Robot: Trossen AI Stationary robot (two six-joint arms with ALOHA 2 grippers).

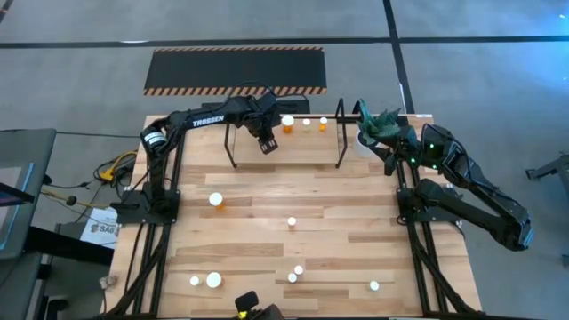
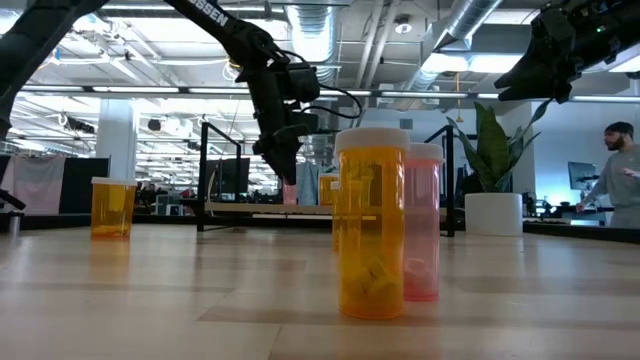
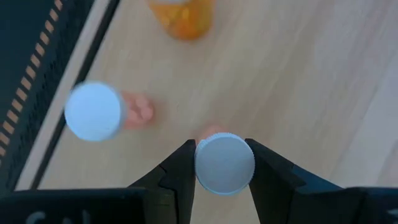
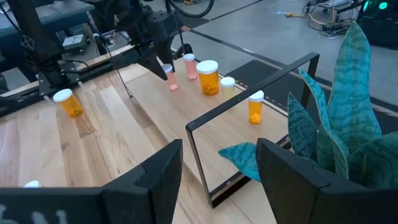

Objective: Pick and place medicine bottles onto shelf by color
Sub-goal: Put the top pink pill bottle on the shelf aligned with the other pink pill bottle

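The shelf (image 1: 302,142), a light board in a black rod frame, stands at the table's far edge. On it stand a large orange bottle (image 1: 287,123), a pale one (image 1: 307,123), a small orange one (image 1: 323,123) and a pinkish one (image 3: 93,112). My left gripper (image 3: 224,168) is over the shelf's left part, shut on another pinkish white-capped bottle (image 4: 168,78). My right gripper (image 4: 217,168) waits open at the far right, beside the plant. Several more medicine bottles (image 1: 216,200) stand loose on the table. My left gripper pinches the pinkish bottle by its round white cap (image 3: 225,163), one finger on each side of the cap's rim. The fingers come from above, slanting down. The bottle stands upright below them; whether its base rests on the shelf board I cannot tell.
A green plant in a white pot (image 1: 378,129) stands right of the shelf, close to my right gripper. A black mat with striped edges (image 1: 236,71) lies beyond the table. Loose bottles (image 1: 292,221) dot the middle and near part of the table. A person (image 2: 615,185) stands far off.
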